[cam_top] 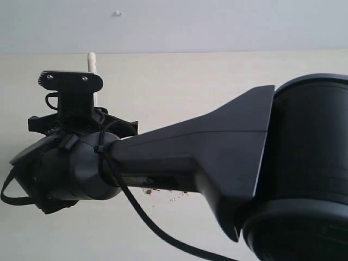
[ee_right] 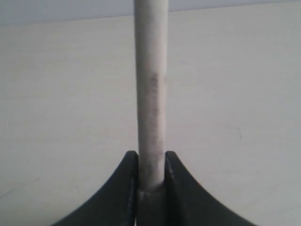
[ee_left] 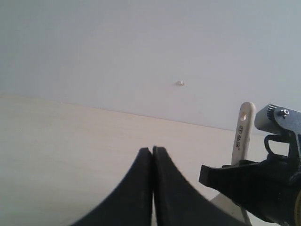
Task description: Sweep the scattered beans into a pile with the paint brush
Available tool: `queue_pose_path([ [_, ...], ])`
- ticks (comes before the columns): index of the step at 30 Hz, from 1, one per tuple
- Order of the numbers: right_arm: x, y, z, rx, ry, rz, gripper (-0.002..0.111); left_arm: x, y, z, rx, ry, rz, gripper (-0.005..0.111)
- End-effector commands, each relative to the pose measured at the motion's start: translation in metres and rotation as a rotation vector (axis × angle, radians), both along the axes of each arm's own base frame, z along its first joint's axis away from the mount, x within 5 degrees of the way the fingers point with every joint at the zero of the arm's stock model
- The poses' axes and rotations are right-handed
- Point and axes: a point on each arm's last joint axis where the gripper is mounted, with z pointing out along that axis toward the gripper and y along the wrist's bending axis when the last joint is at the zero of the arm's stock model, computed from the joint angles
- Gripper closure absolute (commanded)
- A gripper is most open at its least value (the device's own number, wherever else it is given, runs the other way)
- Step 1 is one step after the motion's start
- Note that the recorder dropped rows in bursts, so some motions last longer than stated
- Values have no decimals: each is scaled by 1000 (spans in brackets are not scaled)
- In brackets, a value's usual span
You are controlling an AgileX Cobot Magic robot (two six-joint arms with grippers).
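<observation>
Right fingers (ee_right: 151,160) were pinching the paint brush (ee_right: 151,94) by its pale handle, one finger on each side, with the handle running straight out from between the tips over the desk (ee_right: 56,94). Left fingers (ee_left: 152,151) were pressed together with nothing between them, parked above bare desk. From the left wrist view, the end of the handle with its hole stuck up beside my right arm's black wrist housing (ee_left: 263,188), off to one side of the left fingers and not touching them. In the exterior view my right arm (cam_top: 217,141) cut across most of the frame from right to left, with the handle tip poking up just behind the wrist camera bracket (cam_top: 70,81). The ferrule and bristles were hidden in all three views, so I couldn't tell if they were touching the desk. The beans (cam_top: 150,191) showed only as a few reddish-brown specks on the desk, just under the lower edge of my forearm, with some whitish crumbs (cam_top: 174,198) just beside them. The arm covered that patch, so probably more were there, but I couldn't tell how many or how spread out. The grey wall (cam_top: 217,22) sat behind the desk's far edge.
</observation>
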Motion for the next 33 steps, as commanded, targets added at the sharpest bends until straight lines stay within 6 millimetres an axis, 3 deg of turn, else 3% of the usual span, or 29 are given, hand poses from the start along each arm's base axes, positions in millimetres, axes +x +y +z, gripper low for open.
queue_pose_path([
  [1, 0, -6, 2, -64, -10, -60, 108, 0, 0, -1, -4, -5, -5, 107],
  [12, -1, -22, 6, -263, -17, -159, 108, 0, 0, -1, -4, -5, -5, 107],
  [24, -13, -3, 36, -104, -100, -34, 108, 0, 0, -1, -4, -5, -5, 107],
  [33, 2, -7, 33, -77, -151, -50, 108, 0, 0, -1, -4, -5, -5, 107],
])
